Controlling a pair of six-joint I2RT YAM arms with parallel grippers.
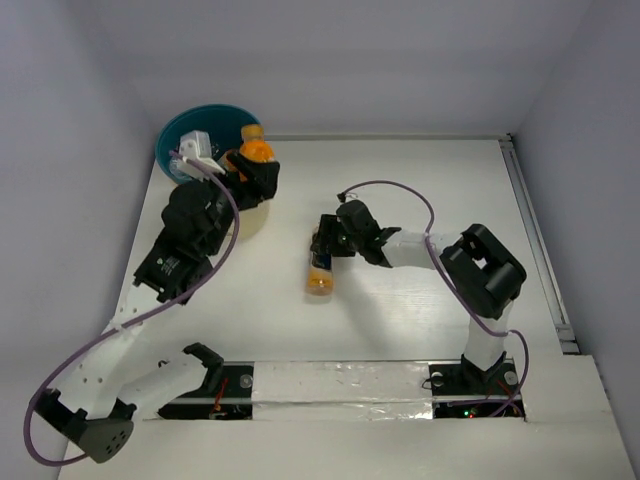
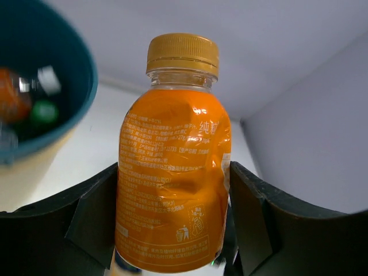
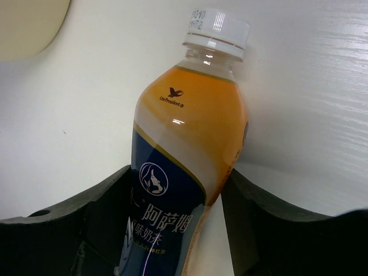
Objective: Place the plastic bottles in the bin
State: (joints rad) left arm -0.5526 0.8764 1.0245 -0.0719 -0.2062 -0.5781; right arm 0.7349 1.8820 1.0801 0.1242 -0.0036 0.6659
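Observation:
An orange bottle (image 2: 172, 172) with a gold cap stands upright between my left gripper's fingers (image 2: 95, 218), which press both its sides. In the top view the left gripper (image 1: 256, 172) holds that orange bottle (image 1: 256, 151) at the right rim of the bin (image 1: 200, 112), teal inside with a cream wall. Several bottles (image 2: 26, 103) lie inside the bin (image 2: 80, 86). A tea bottle (image 3: 187, 155) with a dark blue label and a white cap lies on the table. My right gripper (image 1: 326, 240) is closed round its middle, with both fingers (image 3: 247, 207) touching it.
The bin's cream wall (image 3: 26, 23) shows at the top left of the right wrist view, well apart from the tea bottle (image 1: 320, 272). White walls close off the table at the back and sides. A taped strip (image 1: 340, 385) runs along the near edge between the arm bases.

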